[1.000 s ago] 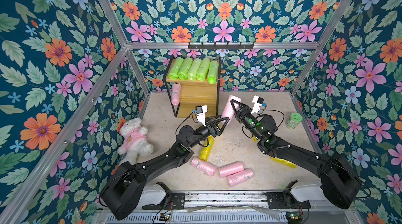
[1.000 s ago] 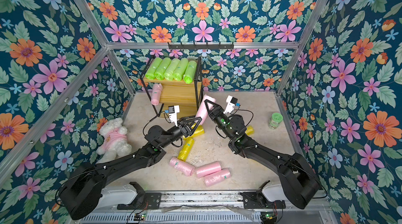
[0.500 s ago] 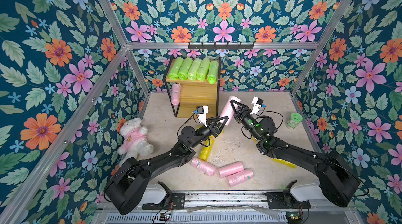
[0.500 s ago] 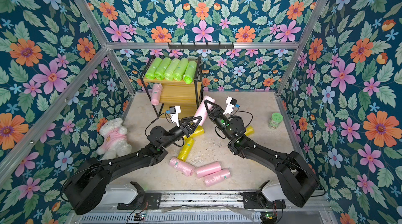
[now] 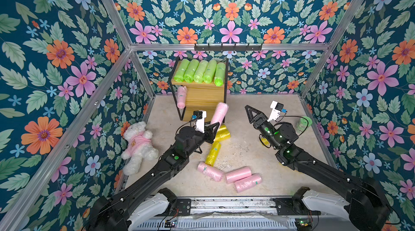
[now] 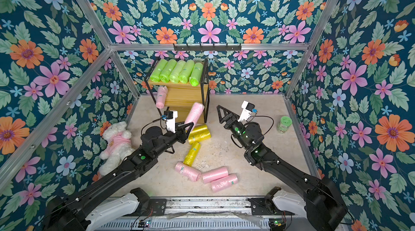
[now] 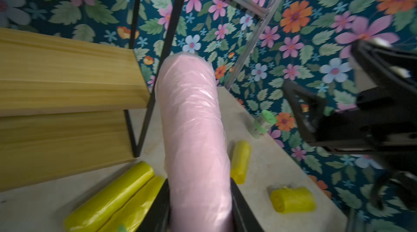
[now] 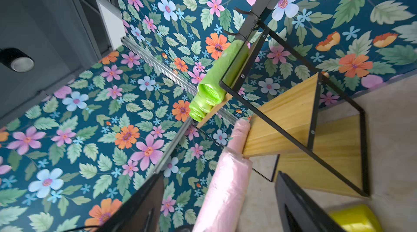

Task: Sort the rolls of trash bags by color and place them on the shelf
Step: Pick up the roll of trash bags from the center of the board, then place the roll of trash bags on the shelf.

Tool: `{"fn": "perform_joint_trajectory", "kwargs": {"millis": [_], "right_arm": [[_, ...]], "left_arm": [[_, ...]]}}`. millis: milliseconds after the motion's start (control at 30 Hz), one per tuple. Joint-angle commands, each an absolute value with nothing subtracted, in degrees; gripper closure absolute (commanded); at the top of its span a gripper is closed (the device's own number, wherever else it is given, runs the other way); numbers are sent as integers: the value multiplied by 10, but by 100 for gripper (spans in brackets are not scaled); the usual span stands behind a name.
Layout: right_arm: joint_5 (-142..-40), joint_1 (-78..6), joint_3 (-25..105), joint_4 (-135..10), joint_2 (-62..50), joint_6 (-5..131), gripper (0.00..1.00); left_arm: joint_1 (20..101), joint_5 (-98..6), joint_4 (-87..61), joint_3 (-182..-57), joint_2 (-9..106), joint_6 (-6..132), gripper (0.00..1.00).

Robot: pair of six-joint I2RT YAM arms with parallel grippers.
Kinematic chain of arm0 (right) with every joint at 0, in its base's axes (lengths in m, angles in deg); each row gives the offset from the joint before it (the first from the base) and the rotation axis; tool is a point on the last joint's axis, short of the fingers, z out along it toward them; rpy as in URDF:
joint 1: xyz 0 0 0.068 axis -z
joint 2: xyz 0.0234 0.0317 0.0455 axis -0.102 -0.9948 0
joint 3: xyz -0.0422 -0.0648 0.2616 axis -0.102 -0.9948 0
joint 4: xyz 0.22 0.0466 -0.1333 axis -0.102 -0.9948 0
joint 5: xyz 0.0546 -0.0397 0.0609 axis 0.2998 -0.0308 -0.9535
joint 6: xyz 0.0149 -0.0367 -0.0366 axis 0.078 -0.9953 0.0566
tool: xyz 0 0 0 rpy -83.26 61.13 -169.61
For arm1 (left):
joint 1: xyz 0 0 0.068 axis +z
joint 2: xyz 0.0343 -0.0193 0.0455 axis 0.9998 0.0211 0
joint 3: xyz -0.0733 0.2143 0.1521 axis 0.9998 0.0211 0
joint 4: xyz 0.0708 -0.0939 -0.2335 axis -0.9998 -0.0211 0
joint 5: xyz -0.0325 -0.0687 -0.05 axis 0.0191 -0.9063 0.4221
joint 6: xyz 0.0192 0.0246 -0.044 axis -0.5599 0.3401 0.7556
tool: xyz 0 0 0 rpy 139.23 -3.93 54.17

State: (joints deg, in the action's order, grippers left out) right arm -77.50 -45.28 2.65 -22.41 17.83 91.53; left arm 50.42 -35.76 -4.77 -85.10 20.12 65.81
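1. Closest to me, lower middle of both top views: three pink rolls (image 5: 238,174) lie flat on the surface (image 5: 247,158), bunched up together.
2. Just above those, a single yellow roll (image 5: 212,157) lies on its side. A bit further up, a yellow pair (image 5: 222,132) sits side by side, right next to my left claw.
3. Over at the left of the frame, a white teddy bear (image 5: 139,144) in a pink shirt is flopped down by the left wall.
4. Left claw (image 5: 215,126), around the centre, is clamped on the lower end of the held pink roll (image 5: 219,113). My left wrist view shows the fingers (image 7: 158,208) pressed on either side of it. The roll is up off the surface and tilts toward the shelf's front right post. Honestly can't tell if it touches the post.
5. Right claw (image 5: 251,112), right of centre, is spread wide with nothing in it, well apart from that roll. Another yellow roll (image 5: 264,143) pokes out from under that arm.
6. A green-lidded jar (image 5: 303,124) stands near the right wall.
7. The shelf (image 5: 202,93) is at the back, upper middle of the frame. Five green rolls (image 5: 199,73) line up in a row on the top board, and one shelved pink roll (image 5: 181,97) sits at the left end of the middle board.
8. Farthest off, a black hook rail (image 5: 228,47) hangs on the back wall above the shelf.
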Motion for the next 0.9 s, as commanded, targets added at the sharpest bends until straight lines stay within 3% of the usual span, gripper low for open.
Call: {"fn": "perform_joint_trajectory", "kwargs": {"millis": [0,367,867], "right_arm": [[-764,-453,27,-350,208,829,18],[-770,-442,13,-433,269,778,18],[-811,-435,10,-411,246,771,19]], "left_arm": [[514,-222,-181,-870,185,564,77],[609,-124,-179,-936,256,425,77],[628,-81,-74,-974,357,302,73]]}}
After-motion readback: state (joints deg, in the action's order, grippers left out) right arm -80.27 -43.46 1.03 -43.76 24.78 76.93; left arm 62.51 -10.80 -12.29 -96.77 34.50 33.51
